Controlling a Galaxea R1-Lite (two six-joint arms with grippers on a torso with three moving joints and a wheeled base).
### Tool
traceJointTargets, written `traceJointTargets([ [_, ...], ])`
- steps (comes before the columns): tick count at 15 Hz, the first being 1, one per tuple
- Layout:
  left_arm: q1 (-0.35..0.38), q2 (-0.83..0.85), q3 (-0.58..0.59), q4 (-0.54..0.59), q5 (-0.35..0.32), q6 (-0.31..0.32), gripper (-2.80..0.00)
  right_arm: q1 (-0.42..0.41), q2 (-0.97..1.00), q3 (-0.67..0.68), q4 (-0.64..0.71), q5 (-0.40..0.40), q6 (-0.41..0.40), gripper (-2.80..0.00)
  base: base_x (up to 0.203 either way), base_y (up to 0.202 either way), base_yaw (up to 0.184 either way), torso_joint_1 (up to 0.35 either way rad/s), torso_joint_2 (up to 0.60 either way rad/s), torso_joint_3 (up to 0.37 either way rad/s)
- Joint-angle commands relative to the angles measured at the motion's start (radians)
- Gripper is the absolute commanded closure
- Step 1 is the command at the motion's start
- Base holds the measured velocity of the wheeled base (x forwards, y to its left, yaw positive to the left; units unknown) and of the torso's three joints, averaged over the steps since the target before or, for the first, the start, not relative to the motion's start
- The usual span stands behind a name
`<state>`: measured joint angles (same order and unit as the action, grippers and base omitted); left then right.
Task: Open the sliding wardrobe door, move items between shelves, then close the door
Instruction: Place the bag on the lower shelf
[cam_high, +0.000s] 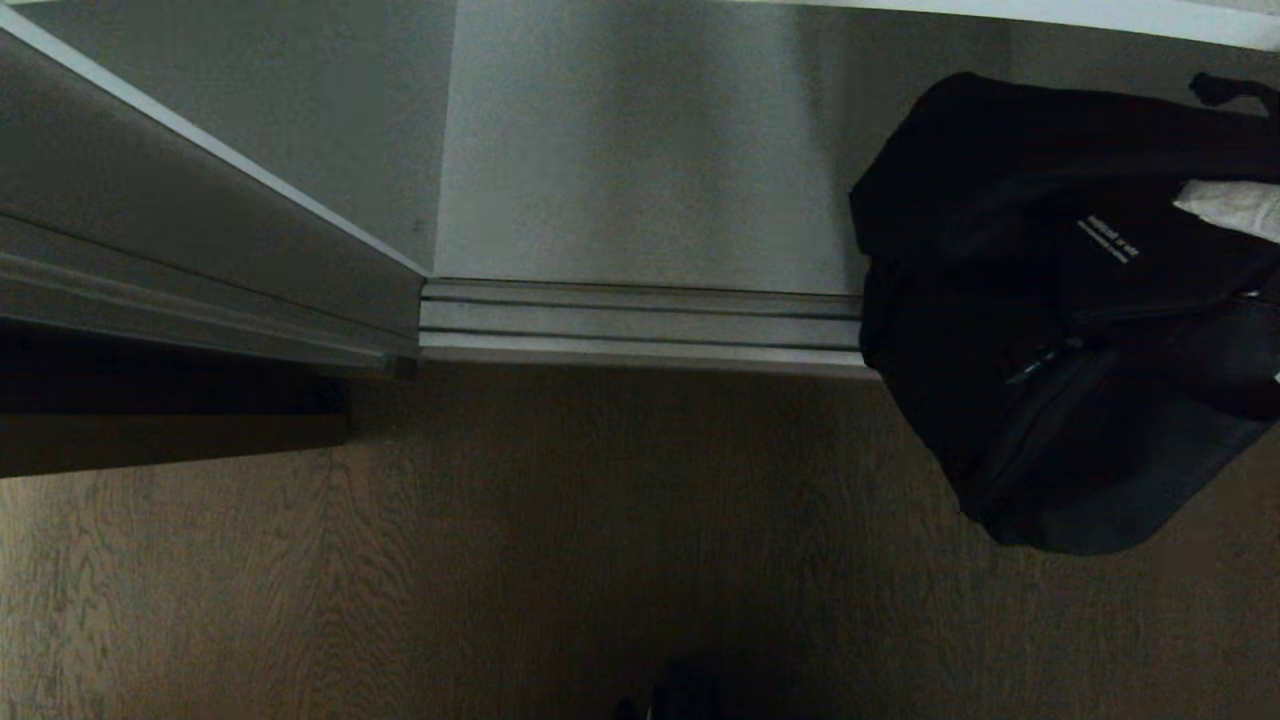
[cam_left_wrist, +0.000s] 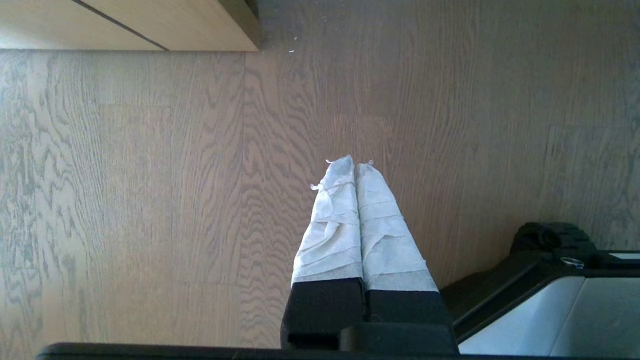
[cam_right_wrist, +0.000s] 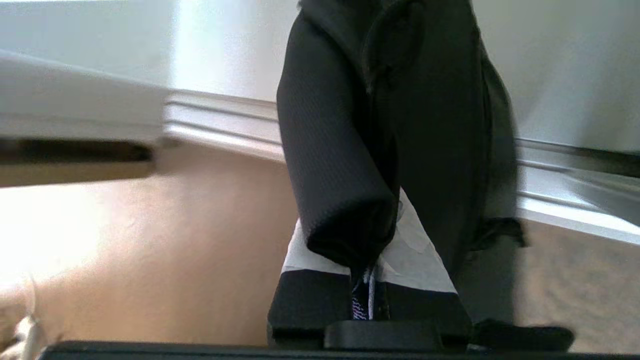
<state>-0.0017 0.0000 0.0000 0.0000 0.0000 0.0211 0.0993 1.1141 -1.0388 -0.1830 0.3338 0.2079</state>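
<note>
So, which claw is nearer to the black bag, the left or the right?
The right. The right claw is shut on the black bag, holding its fabric between the wrapped fingers. The left claw hangs shut over bare wood floor, apart from the bag.

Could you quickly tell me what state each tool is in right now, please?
Left tool: closed, holding nothing, above the wood floor.
Right tool: closed on the black bag.
</note>
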Motion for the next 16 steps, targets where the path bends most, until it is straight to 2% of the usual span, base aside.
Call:
traceJointTargets([
  [1, 0.0, 0.001, 0.0, 0.0, 0.0, 0.0, 0.0, 0.037, -0.034, 0.053, -0.009, -0.001, -0.011, 0.0, 0.0, 0.0, 0.0, 0.0, 0.0, 0.0],
  [5, 0.0, 0.002, 0.0, 0.0, 0.0, 0.0, 0.0, 0.037, 0.021, 0.159, -0.056, -0.07, -0.074, 0.0, 0.0, 0.0, 0.0, 0.0, 0.0, 0.0],
  [7, 0.0, 0.001, 0.0, 0.0, 0.0, 0.0, 0.0, 0.032, 0.048, 0.209, -0.176, -0.12, -0.08, 0.0, 0.0, 0.0, 0.0, 0.0, 0.0, 0.0],
  [10, 0.0, 0.0, 0.0, 0.0, 0.0, 0.0, 0.0, 0.022, 0.085, 0.269, -0.289, -0.243, -0.078, 0.0, 0.0, 0.0, 0.0, 0.0, 0.0, 0.0],
  [13, 0.0, 0.0, 0.0, 0.0, 0.0, 0.0, 0.0, 0.019, 0.092, 0.341, -0.421, -0.281, -0.076, 0.0, 0.0, 0.0, 0.0, 0.0, 0.0, 0.0],
  [16, 0.0, 0.0, 0.0, 0.0, 0.0, 0.0, 0.0, 0.016, 0.11, 0.315, -0.517, -0.346, -0.076, 0.0, 0.0, 0.0, 0.0, 0.0, 0.0, 0.0],
])
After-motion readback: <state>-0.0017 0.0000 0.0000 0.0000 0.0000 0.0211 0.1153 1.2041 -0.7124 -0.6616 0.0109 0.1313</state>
